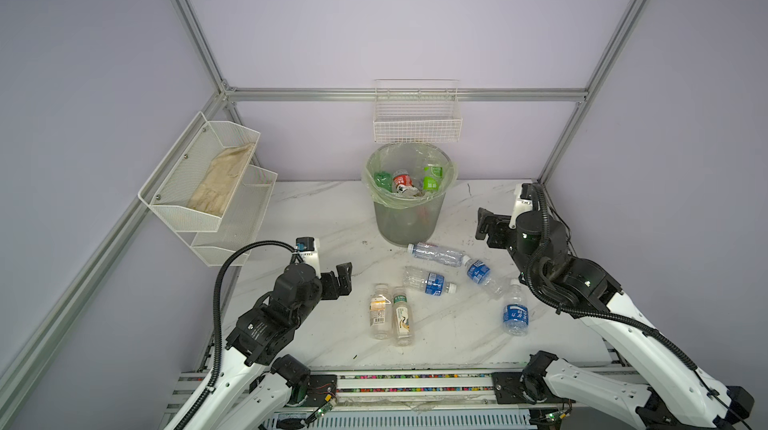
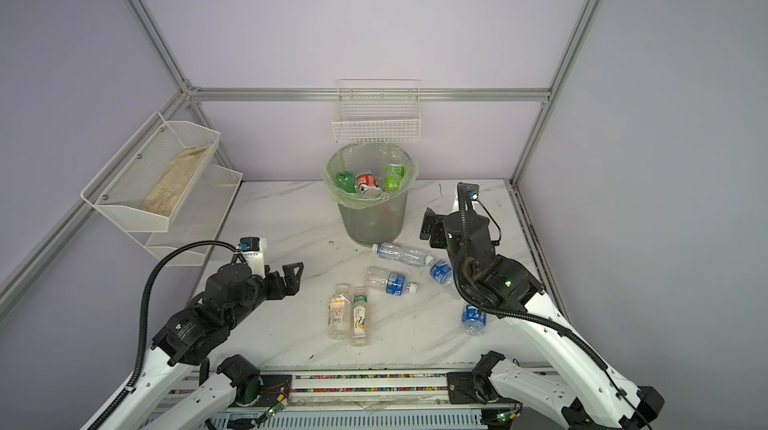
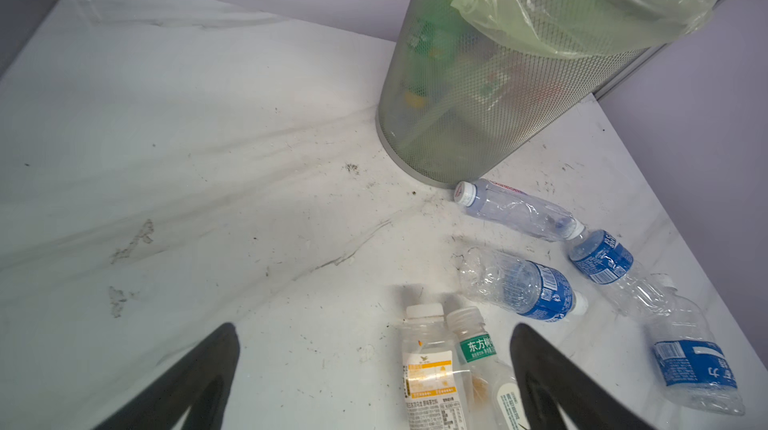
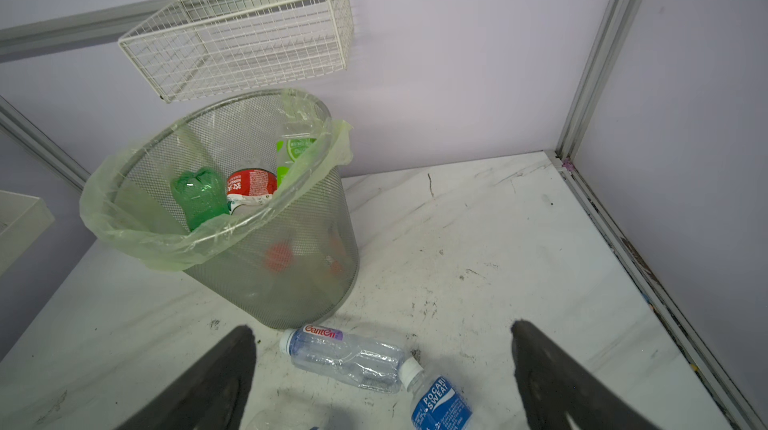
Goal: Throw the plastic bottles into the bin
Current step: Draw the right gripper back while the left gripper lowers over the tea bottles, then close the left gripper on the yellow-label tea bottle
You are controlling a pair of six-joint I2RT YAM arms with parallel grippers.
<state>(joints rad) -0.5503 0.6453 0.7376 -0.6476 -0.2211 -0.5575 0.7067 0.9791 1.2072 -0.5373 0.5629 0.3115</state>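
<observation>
The mesh bin (image 1: 409,220) with its pale green liner stands at the back centre of the marble table and holds several plastic bottles (image 1: 402,180). Several more lie in front of it: a clear one (image 1: 436,253) against its base, three blue-labelled ones (image 1: 430,282), (image 1: 478,272), (image 1: 515,315), then an orange-labelled one (image 1: 379,311) beside a green-labelled one (image 1: 402,315). My left gripper (image 1: 341,278) hovers open just left of that pair (image 3: 428,369), empty. Right of the bin, my right gripper (image 1: 484,226) is open and empty above the clear bottle (image 4: 345,357).
A white wire basket (image 1: 417,122) hangs on the back wall just above the bin. A white mesh two-tier shelf (image 1: 245,216) with a beige cloth (image 1: 220,182) juts from the left wall. Aluminium frame posts close the back corners.
</observation>
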